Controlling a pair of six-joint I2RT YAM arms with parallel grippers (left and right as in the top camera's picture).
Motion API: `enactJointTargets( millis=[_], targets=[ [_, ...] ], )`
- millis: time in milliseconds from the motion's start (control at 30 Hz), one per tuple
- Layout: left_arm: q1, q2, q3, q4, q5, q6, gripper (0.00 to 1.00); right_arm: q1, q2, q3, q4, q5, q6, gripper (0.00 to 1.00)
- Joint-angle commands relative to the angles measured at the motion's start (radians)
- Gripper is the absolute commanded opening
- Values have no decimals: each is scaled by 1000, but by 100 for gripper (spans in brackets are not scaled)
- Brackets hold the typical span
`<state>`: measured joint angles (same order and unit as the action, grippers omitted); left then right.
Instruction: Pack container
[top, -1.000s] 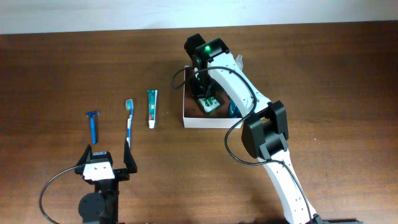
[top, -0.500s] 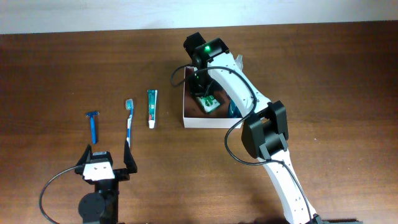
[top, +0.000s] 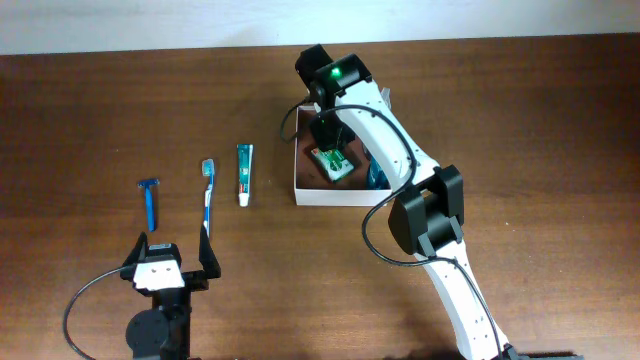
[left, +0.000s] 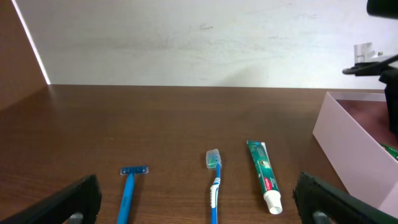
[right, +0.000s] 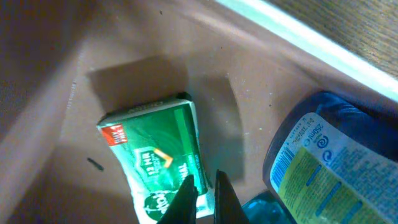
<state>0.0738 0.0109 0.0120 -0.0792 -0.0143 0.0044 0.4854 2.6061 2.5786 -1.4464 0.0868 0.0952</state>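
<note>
The container (top: 330, 197), a white-walled square box with a reddish-brown inside, stands at table centre. A green packet (top: 334, 165) and a blue bottle (top: 376, 176) lie in it. My right gripper (top: 325, 130) hangs over the container's far-left part. In the right wrist view its fingers (right: 205, 182) are shut with only a sliver between them, above the edge of the green packet (right: 155, 149), beside the blue bottle (right: 323, 162). My left gripper (top: 170, 258) is open and empty near the front edge.
A blue razor (top: 150, 200), a toothbrush (top: 208, 190) and a toothpaste tube (top: 244, 173) lie in a row left of the container. They show ahead of the left gripper (left: 199, 211), with the container's wall (left: 348, 143) at right.
My right gripper has shifted slightly toward the far side over the container. The green packet and bottle have stayed in place. The left arm has not moved.
</note>
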Motion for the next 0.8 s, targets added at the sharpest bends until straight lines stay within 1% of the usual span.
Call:
enactJointTargets(
  millis=[0,400,767],
  targets=[
    [-4,-6,-3,-4,11,12,99,5,3,-29,4,27,-21,4],
    [-4,-6,-3,-4,11,12,99,5,3,-85,24,26,-21,4],
    [-4,-6,-3,-4,11,12,99,5,3,-133,26,-16,-20,4]
  ],
)
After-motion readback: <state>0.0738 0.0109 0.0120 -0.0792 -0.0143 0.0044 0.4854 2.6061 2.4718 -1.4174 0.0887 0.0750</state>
